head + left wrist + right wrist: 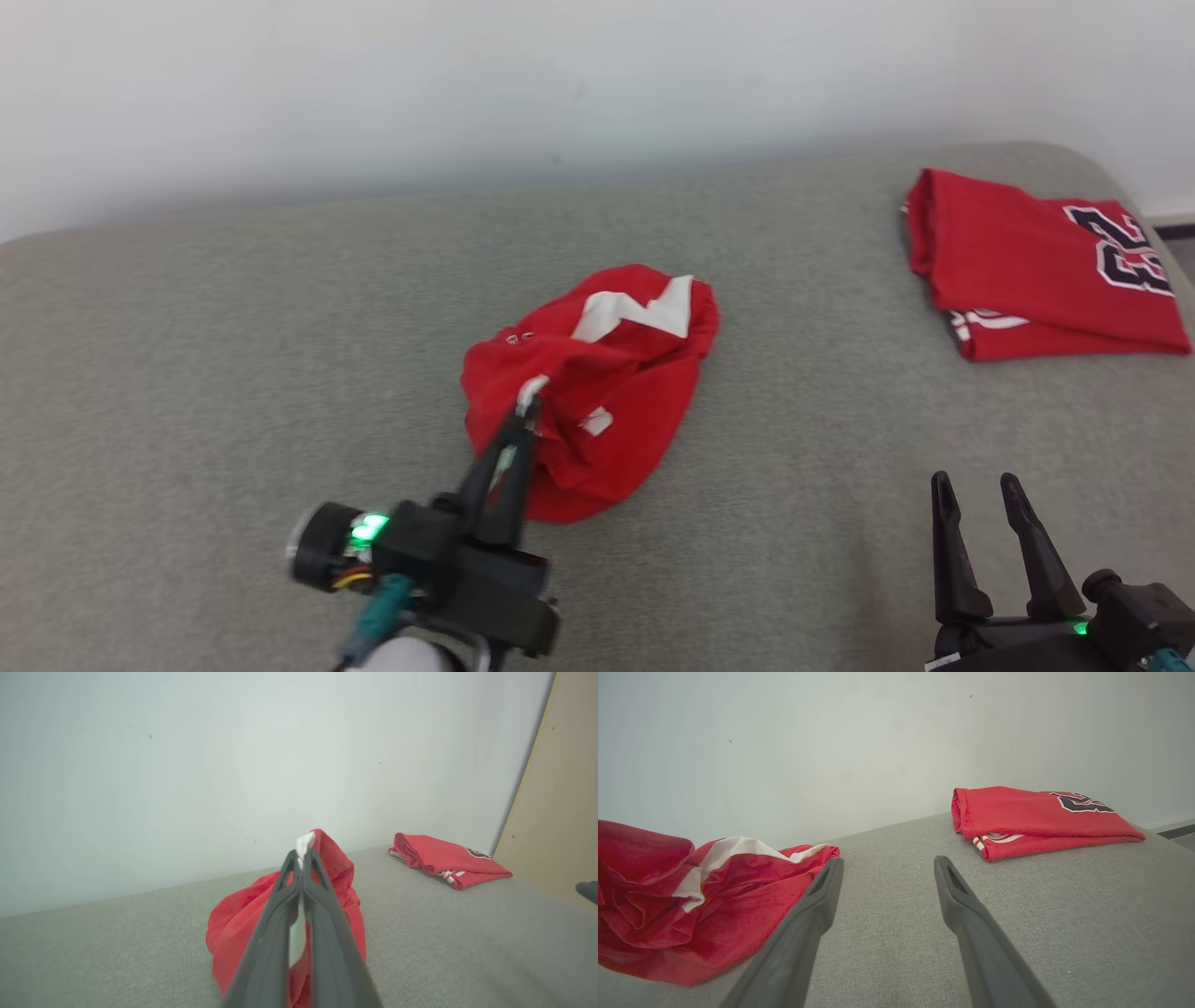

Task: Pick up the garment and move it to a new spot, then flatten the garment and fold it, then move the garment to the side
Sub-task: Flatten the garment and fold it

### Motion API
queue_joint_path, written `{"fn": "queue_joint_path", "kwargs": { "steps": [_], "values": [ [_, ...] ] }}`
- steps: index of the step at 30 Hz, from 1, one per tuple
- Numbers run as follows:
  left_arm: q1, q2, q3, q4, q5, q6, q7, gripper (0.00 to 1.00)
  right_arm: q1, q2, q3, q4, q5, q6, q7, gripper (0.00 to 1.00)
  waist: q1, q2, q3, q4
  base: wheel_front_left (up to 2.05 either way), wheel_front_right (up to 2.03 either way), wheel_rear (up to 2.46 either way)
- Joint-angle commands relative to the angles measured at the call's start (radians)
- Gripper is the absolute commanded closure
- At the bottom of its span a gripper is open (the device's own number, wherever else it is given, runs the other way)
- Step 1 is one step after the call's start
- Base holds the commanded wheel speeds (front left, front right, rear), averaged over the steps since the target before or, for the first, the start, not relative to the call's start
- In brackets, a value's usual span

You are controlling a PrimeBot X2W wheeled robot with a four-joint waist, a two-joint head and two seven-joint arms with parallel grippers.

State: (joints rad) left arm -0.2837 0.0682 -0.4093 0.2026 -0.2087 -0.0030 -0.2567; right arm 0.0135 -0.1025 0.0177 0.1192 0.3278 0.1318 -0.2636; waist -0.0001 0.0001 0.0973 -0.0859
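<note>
left claw pinching the crumpled red garment at mid-cushion

the garment (607,392) lay in a crumpled red heap near the middle of the grey fabric surface (233,373), with white patches showing on its upper folds. the left gripper (526,411) reached into the heap's near-left side, its two dark fingers pressed together on a pinch of the cloth. a small white piece of trim (532,387) poked out just past the fingertips. in the left wrist view the fingers ran up the middle, tight against each other, with a white strip caught between them and red cloth bunched up into a peak around the tips; the rest of the heap sagged down to the surface on both sides.

the right gripper (980,495) sat low at the near right, well apart from the heap, its fingers spread and holding nothing. in the right wrist view bare grey surface showed between them, with the heap off to the left of the left finger.

a second red jersey (1036,266), folded flat and showing a dark number outlined in white, rested at the far right of the surface, well apart from the heap and from both grippers. a pale wall (467,84) ran behind the surface. in the left wrist view a tan panel (556,812) stood at the right edge.
</note>
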Motion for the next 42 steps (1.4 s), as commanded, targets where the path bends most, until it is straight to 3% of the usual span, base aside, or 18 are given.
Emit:
{"fn": "queue_joint_path", "kwargs": {
  "steps": [1, 6, 14, 22, 23, 24, 27, 33, 42],
  "values": [
    [0.031, 0.024, 0.020, -0.036, -0.008, 0.016, 0.011, 1.00, 0.009, -0.003, -0.007, -0.003, -0.004, -0.003, -0.001, 0.00, 0.0001, -0.0001, -0.026, 0.062, 0.00, 0.00, 0.00],
    [0.122, 0.073, 0.124, -0.130, -0.073, 0.066, 0.033, 1.00, 0.006, -0.001, -0.010, -0.004, -0.011, -0.003, -0.001, 0.00, 0.0001, -0.0001, -0.022, 0.094, 0.00, 0.00, 0.00],
    [0.272, 0.084, 0.234, -0.127, -0.156, 0.119, 0.016, 1.00, -0.003, -0.017, -0.012, 0.007, -0.010, -0.003, -0.001, 0.00, 0.0001, -0.0001, -0.006, 0.099, 0.00, 0.00, 0.00],
    [0.334, 0.050, 0.288, 0.054, -0.224, 0.105, -0.004, 1.00, -0.009, -0.031, -0.012, 0.021, -0.014, -0.003, -0.001, 0.00, 0.0001, -0.0001, -0.008, 0.089, 0.00, 0.00, 0.00],
    [0.330, 0.050, 0.293, 0.082, -0.224, 0.099, -0.006, 0.64, -0.009, -0.031, -0.010, 0.023, -0.014, -0.003, -0.001, 0.00, 0.0001, -0.0001, -0.010, 0.087, 0.00, 0.00, 0.00],
    [0.320, 0.050, 0.301, 0.103, -0.222, 0.095, -0.008, 0.00, -0.010, -0.032, -0.011, 0.024, -0.013, -0.003, -0.001, 0.00, 0.0001, -0.0001, -0.012, 0.085, 0.00, 0.00, 0.00],
    [0.291, 0.043, 0.341, 0.105, -0.203, 0.086, -0.010, 0.00, -0.009, -0.031, -0.016, 0.024, -0.015, -0.003, -0.001, 0.00, 0.0001, -0.0001, -0.019, 0.082, 0.00, 0.00, 0.00],
    [0.289, 0.028, 0.411, -0.041, -0.103, 0.069, -0.008, 0.00, 0.006, -0.024, -0.019, 0.024, -0.016, -0.003, -0.001, 0.00, 0.0001, -0.0001, -0.033, 0.080, 0.00, 0.00, 0.00],
    [0.323, 0.014, 0.394, -0.163, 0.021, 0.030, -0.009, 0.00, 0.017, -0.020, -0.005, 0.028, -0.004, -0.003, -0.001, 0.00, 0.0001, -0.0001, -0.063, 0.054, 0.00, 0.00, 0.00]
  ]
}}
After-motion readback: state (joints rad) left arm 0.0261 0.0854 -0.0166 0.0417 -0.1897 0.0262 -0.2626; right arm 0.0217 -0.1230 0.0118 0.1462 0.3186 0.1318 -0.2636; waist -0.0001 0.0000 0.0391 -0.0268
